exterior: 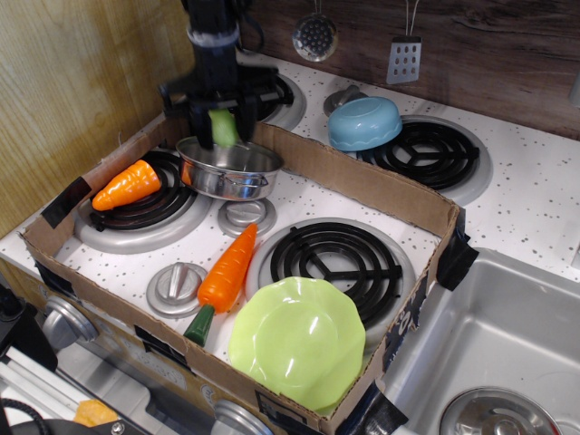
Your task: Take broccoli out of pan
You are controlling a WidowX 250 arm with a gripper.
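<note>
My black gripper (223, 129) is shut on the light-green broccoli (224, 128) and holds it just above the pan (228, 169). The pan is a small shiny steel pot that stands between the back-left burner and the stove knob inside the cardboard tray. The broccoli hangs over the pan's back rim, clear of its inside. The pan's inside looks empty from here.
A cardboard tray (381, 190) walls in the stove top. In it lie an orange carrot (127, 184) on the left burner, a second carrot (225, 272) in the middle and a lime-green plate (297, 340) in front. A light-blue bowl (364, 122) sits behind the tray.
</note>
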